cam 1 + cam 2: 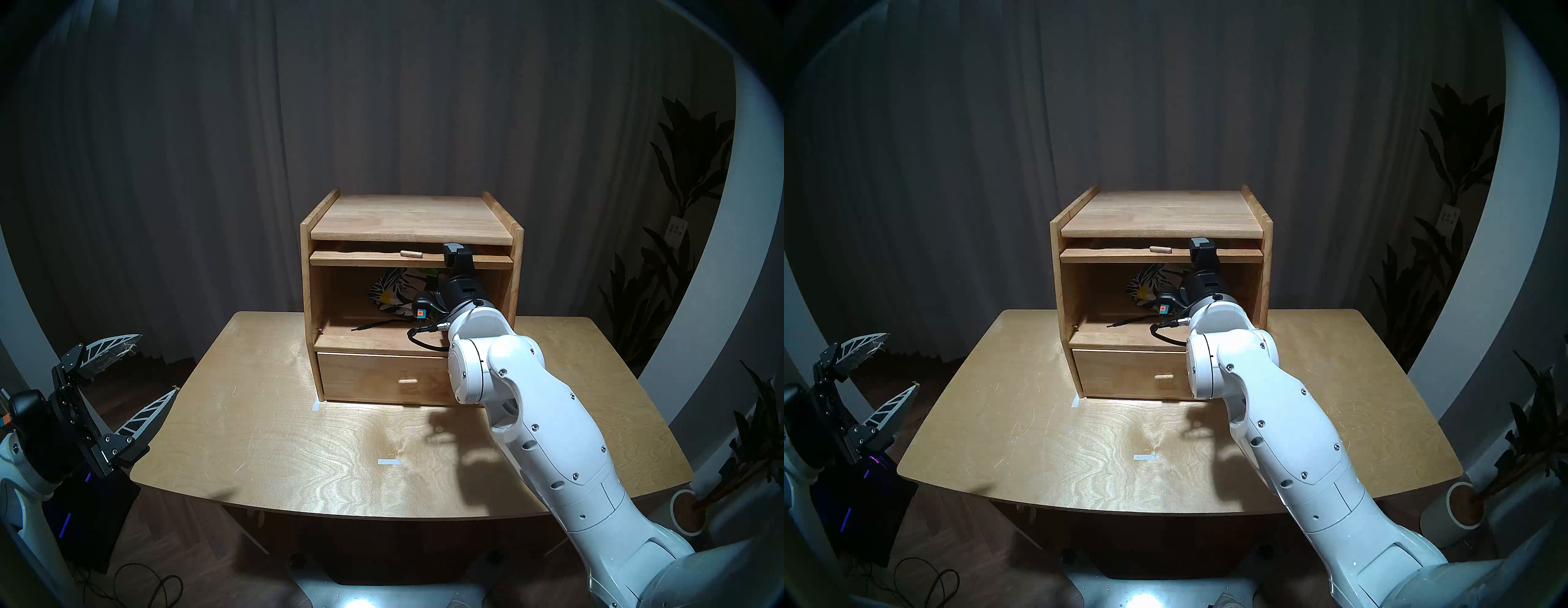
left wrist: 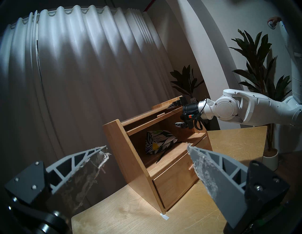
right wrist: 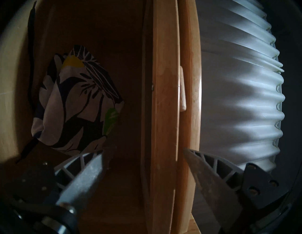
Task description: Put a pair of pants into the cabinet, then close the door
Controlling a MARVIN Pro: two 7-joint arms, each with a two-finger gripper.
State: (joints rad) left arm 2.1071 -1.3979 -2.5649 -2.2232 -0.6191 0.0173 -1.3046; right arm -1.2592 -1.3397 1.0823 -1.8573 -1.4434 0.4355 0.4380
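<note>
The wooden cabinet [image 1: 322, 263] stands on the table with its upper compartment open. The door [image 1: 365, 257] lies flat, slid in under the top board, with its peg handle [image 1: 410, 254] showing. The floral pants [image 1: 394, 288] lie inside the compartment, and their black drawstring [image 1: 373, 325] trails toward the front. My right gripper [image 2: 172, 115] is open at the door's front edge, right of the peg, with one finger above the panel and one below. The right wrist view shows the door edge [image 3: 165, 98] between the fingers and the pants [image 3: 78, 101] beyond. My left gripper [image 1: 156, 364] is open and empty, off the table's left edge.
A shut drawer with a wooden knob [image 1: 407, 381] sits below the compartment. The table [image 1: 297, 424] carries two small white tape marks [image 1: 389, 461]. A curtain hangs behind, and potted plants [image 1: 687, 170] stand at the right.
</note>
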